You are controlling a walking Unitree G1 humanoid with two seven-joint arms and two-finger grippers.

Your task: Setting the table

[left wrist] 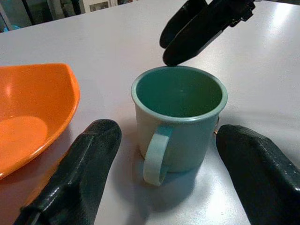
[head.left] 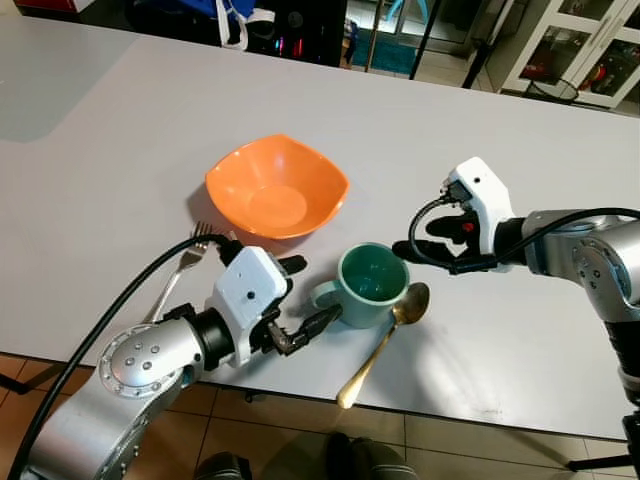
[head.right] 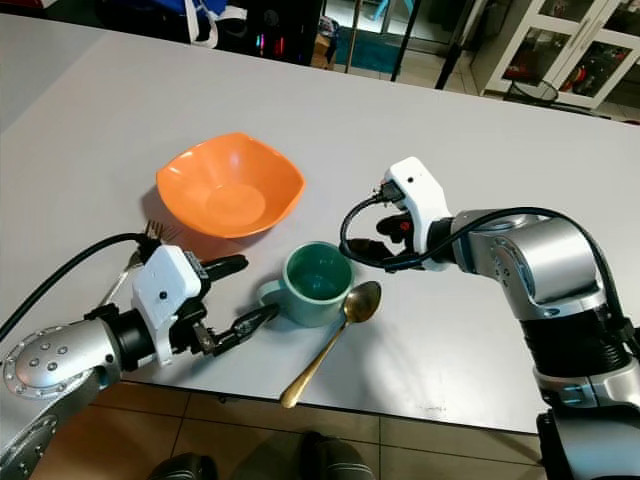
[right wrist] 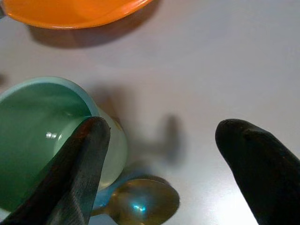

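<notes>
A teal mug (head.left: 368, 284) stands upright near the table's front edge, its handle turned toward my left gripper (head.left: 308, 293). That gripper is open, one finger on each side of the handle (left wrist: 154, 159) without touching it. A gold spoon (head.left: 385, 343) lies just right of the mug, bowl end by the mug's base. My right gripper (head.left: 425, 238) is open and hovers just above and right of the mug's rim, holding nothing. An orange bowl (head.left: 277, 186) sits behind the mug. A fork (head.left: 185, 265) lies left of the bowl, partly hidden by my left arm.
The white table (head.left: 120, 130) stretches far to the left and back. Its front edge (head.left: 450, 410) runs just below the spoon, with tiled floor beneath. Dark furniture and a glass cabinet (head.left: 590, 50) stand beyond the far edge.
</notes>
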